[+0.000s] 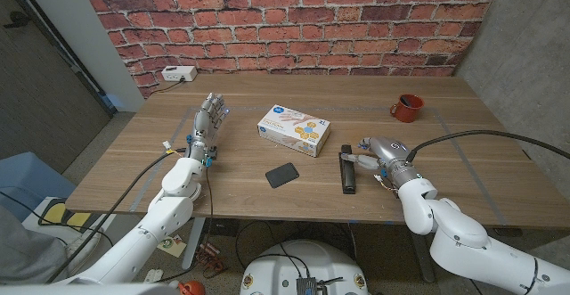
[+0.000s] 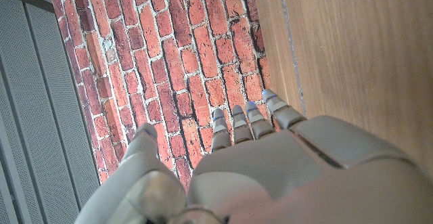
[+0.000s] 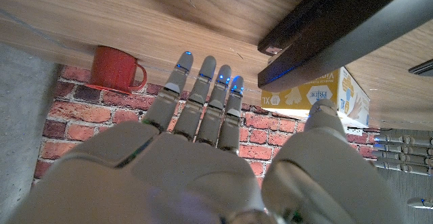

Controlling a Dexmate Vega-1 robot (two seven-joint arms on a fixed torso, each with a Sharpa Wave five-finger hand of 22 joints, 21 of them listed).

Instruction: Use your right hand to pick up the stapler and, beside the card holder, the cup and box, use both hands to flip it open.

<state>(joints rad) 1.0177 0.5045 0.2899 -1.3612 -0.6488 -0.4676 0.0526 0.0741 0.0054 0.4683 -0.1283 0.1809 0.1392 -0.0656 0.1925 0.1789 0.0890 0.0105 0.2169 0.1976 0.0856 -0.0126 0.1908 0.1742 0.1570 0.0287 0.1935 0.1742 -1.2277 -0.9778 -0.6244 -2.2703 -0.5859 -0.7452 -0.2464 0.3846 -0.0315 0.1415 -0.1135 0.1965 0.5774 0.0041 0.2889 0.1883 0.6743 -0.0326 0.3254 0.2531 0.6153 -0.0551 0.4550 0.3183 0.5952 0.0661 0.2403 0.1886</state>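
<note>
Right hand (image 1: 378,152) is reaching beside the stapler (image 1: 346,172), fingers extended, gripping nothing; stapler is lying closed on the table (image 1: 463,166). Left hand (image 1: 207,121) is waiting open, empty. Pickup and flip-open both remaining.

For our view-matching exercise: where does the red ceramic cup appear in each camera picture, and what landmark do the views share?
Head view: the red ceramic cup stands on the wooden table's far right part, near the brick wall.
Left wrist view: not in it.
Right wrist view: the cup is at upper left, beyond the right hand and its fingers.
Shared landmark: the red brick wall appears in all three.
</note>
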